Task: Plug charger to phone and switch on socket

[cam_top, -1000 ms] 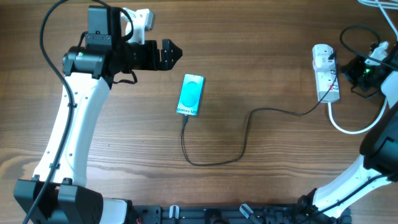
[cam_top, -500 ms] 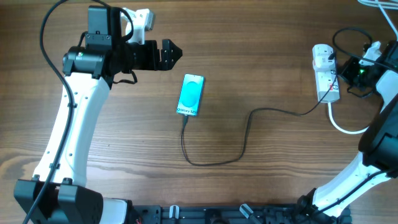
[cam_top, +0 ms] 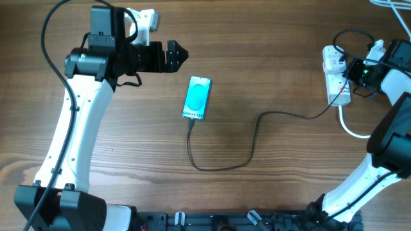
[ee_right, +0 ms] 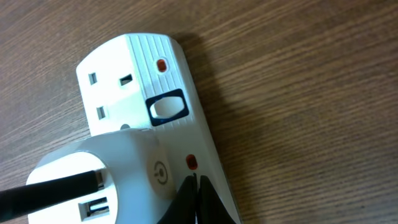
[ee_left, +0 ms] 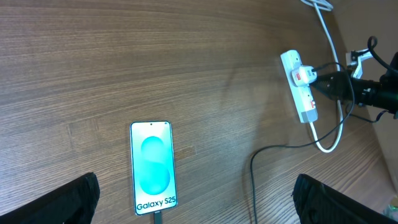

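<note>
The right hand had its two fingers pressed together into a single dark point, and that point sat against the face of the socket, just under a small red spot and next to the white plug fitted in it; whether the tips were actually pushing could not be told. Further up the same face were a white rocker in a black frame, a second red spot and one free outlet. From above, the socket lay at the far right of the wooden surface, with its thick white lead curling away towards the right edge. The charger, a thin black cable, ran from the socket leftwards, dipped into a loop and rose to meet the lower end of the phone. The phone lay flat near the middle of the surface, its teal screen lit and facing up, black lettering at the cable end. The left hand hung up and to the left of the phone, well apart from it, its fingers spread wide and holding nothing.
</note>
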